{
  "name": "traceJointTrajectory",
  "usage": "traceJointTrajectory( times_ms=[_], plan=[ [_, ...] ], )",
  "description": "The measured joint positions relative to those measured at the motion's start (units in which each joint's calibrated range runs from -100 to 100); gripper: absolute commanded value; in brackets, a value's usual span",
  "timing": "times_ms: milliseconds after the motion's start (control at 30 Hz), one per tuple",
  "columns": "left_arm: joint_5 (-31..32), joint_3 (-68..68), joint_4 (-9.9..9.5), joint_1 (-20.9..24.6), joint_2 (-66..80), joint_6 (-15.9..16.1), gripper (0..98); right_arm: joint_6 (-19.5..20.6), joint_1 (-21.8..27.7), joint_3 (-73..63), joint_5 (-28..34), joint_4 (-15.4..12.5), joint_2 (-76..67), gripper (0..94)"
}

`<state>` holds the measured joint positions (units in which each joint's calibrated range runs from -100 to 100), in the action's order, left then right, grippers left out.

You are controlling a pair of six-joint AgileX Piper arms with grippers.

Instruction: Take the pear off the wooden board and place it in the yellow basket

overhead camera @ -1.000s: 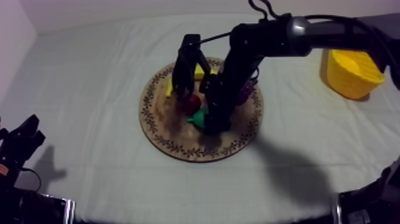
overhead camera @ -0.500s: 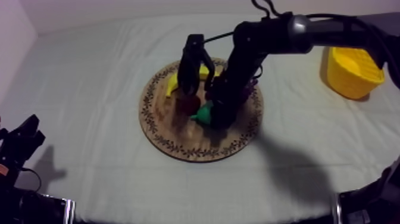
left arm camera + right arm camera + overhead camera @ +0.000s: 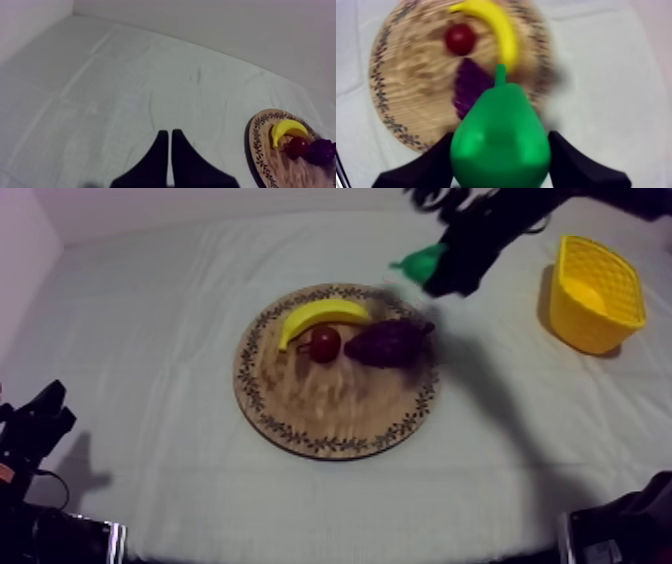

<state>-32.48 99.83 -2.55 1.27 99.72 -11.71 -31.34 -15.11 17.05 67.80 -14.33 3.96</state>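
The pear (image 3: 422, 261) is clasped at its belly by the right gripper (image 3: 501, 142), in the air between the wooden board (image 3: 330, 413) and the yellow basket (image 3: 580, 323) — it should be released only once the basket's mouth is under it. Its stem is pointed forward, long axis along the fingers (image 3: 423, 167). The left gripper (image 3: 167, 145) is closed, empty.

Left gripper (image 3: 169, 135): my two black fingers lie together as a narrow wedge with nothing between them, over bare grey-white cloth (image 3: 125, 90). The cloth is creased, with fold lines running toward the pale wall (image 3: 225, 25) behind the table. The round wooden board (image 3: 255, 142) with the patterned rim lies well apart from my gripper. On the board a banana (image 3: 285, 131) arches over a small red fruit (image 3: 297, 147). Grapes (image 3: 322, 150) sit just beside the red fruit; I cannot tell whether they touch.
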Motion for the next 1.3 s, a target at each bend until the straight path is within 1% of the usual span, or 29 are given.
traceJointTrajectory(
  times_ms=[133,233,500,567,700,800,867,967,1033,1200,1300],
  plan=[
    [0.0,0.0,0.00,0.0,0.0,0.0,0.1,0.3,4.7,0.7,0.5,0.0,-5.2,41.7],
    [0.0,0.0,0.00,0.0,0.0,0.0,0.1,0.7,8.7,1.7,-0.7,0.0,-7.6,41.5],
    [0.0,0.0,0.00,0.0,0.0,0.0,0.1,2.8,17.6,4.1,-8.7,1.0,-6.0,39.9],
    [0.0,0.0,0.00,0.0,0.0,0.0,0.1,3.6,19.3,3.8,-10.8,1.5,-4.8,39.2],
    [0.0,0.0,0.00,0.0,0.0,0.0,0.1,5.5,21.9,1.3,-12.8,2.0,-1.5,38.4],
    [0.0,0.0,0.00,0.0,0.0,0.0,0.1,6.9,23.3,-0.9,-13.9,2.9,1.5,38.7],
    [0.0,0.0,0.00,0.0,0.0,0.0,0.1,7.6,23.8,-1.5,-15.1,4.0,3.2,39.5],
    [0.0,0.0,0.00,0.0,0.0,0.0,0.1,9.1,24.0,-1.5,-16.8,5.1,5.4,42.3],
    [0.0,0.0,0.00,0.0,0.0,0.0,0.1,10.1,24.1,-1.3,-18.7,5.7,6.7,45.8],
    [0.0,0.0,0.00,0.0,0.0,0.0,0.1,11.6,24.6,0.0,-21.2,6.5,7.8,60.8],
    [0.0,0.0,0.00,0.0,0.0,0.0,0.1,12.6,24.6,1.4,-22.3,6.7,7.2,66.3]
  ],
)
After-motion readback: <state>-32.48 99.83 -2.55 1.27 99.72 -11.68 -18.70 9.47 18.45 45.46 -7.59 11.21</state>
